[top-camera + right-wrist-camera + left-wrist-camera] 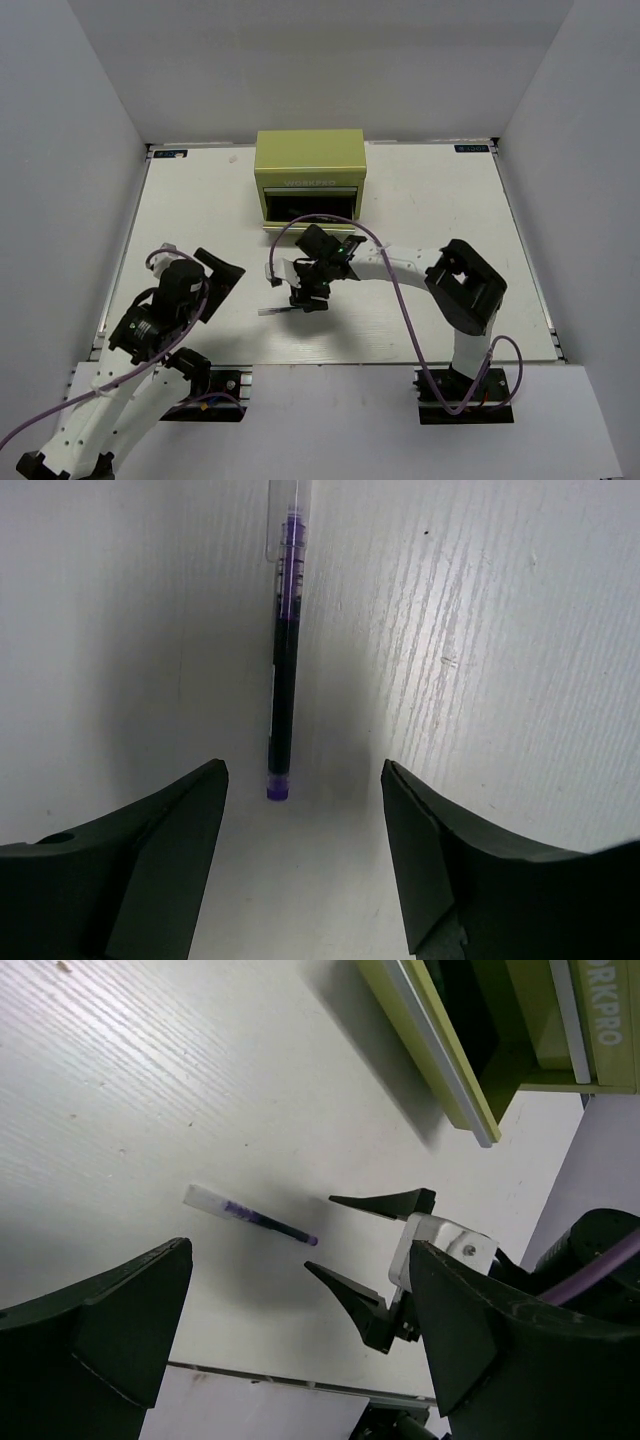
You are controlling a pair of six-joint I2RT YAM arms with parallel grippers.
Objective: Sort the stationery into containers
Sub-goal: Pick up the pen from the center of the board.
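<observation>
A dark pen with a purple end and a clear cap (277, 312) lies on the white table in front of the yellow-green chest (310, 152). The chest's lower drawer (308, 208) is pulled open and its inside is dark. My right gripper (305, 298) is open and empty just above the table. The pen (283, 680) lies just ahead of its fingertips (305, 770), apart from them. My left gripper (222, 275) is open and empty at the left, facing the pen (250, 1216) and the right gripper (322, 1235). The black pouch and the other pens are out of view.
White walls close in the table on three sides. The table's front edge (330, 364) runs just in front of the pen. A purple cable (385, 270) loops over the right arm. The chest's open drawer rim (430, 1050) juts out over the table.
</observation>
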